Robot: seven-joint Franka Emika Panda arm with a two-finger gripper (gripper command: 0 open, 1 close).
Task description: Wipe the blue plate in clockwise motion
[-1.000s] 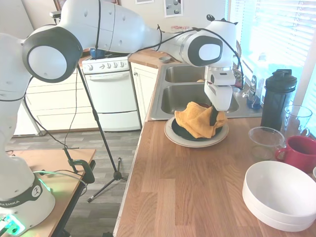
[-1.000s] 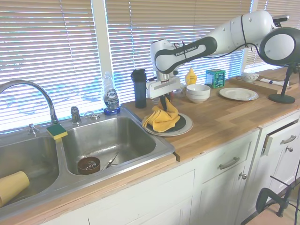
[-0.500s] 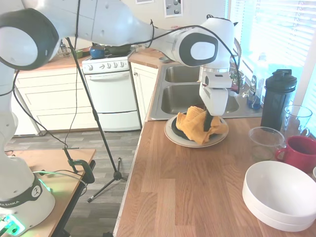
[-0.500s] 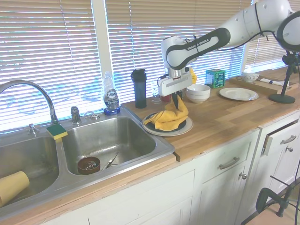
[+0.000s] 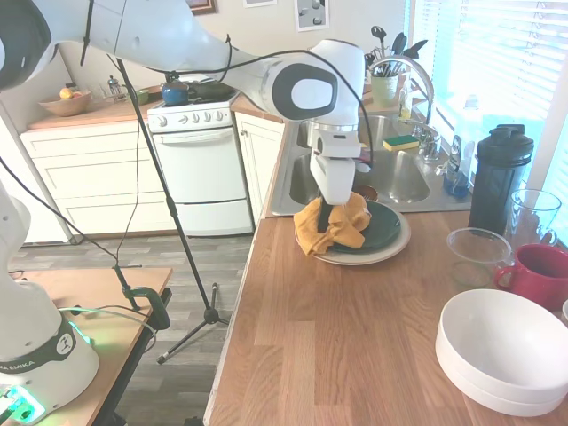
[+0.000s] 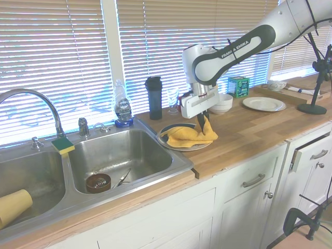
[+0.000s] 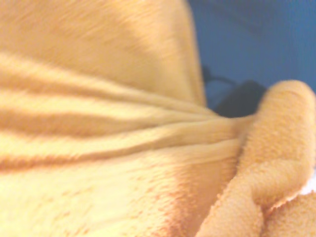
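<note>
The gripper point(image 5: 333, 216) is clamped on a bunched yellow cloth point(image 5: 334, 226) over the blue plate point(image 5: 377, 227), which sits on a cream plate point(image 5: 390, 250) beside the sink point(image 6: 122, 153). Glossy plate probably slides easily, so press through the soft cloth.

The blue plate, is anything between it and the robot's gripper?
Only the yellow cloth that the gripper is pinching. It is bunched on the blue plate, at the edge away from the window, spilling over the rim of the cream plate underneath. Nothing else visible blocks it.
</note>
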